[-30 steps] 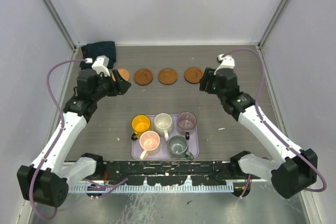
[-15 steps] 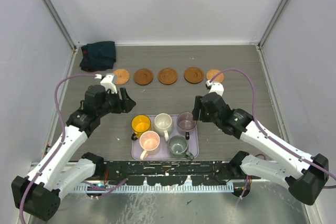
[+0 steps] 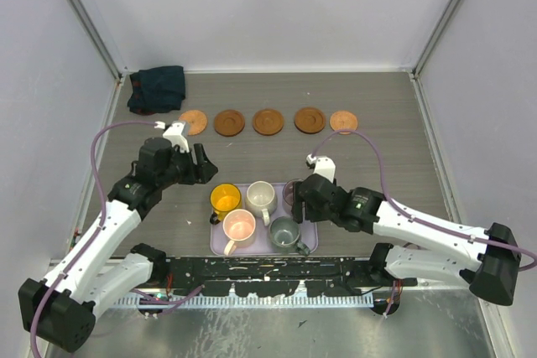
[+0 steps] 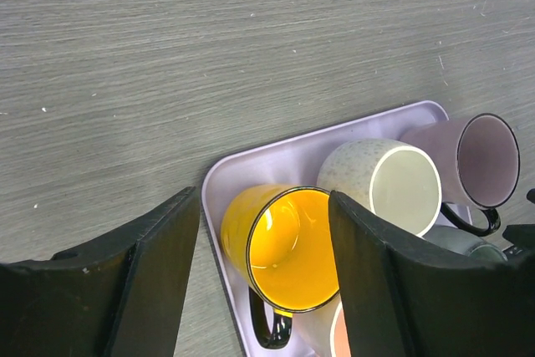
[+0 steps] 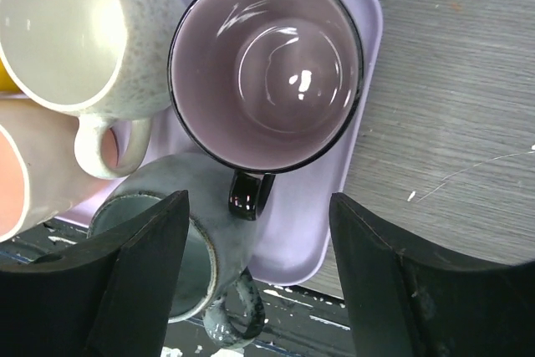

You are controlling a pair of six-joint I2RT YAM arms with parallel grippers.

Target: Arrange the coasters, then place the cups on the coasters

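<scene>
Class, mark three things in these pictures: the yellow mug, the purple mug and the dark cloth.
yellow mug [image 4: 288, 244], left wrist view, on its inner wall.
purple mug [image 5: 269, 81], right wrist view, on its inner bottom.
dark cloth [image 3: 157, 88], top view, on its middle.

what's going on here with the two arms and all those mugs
Two robot arms are partway through setting cups on coasters. The five coasters lie in a row at the far side of the table, none with a cup on it yet. All five cups sit in the lilac tray. The left tool hangs open near the yellow mug, and the right tool hangs open over the purple mug. Neither holds anything.
</scene>
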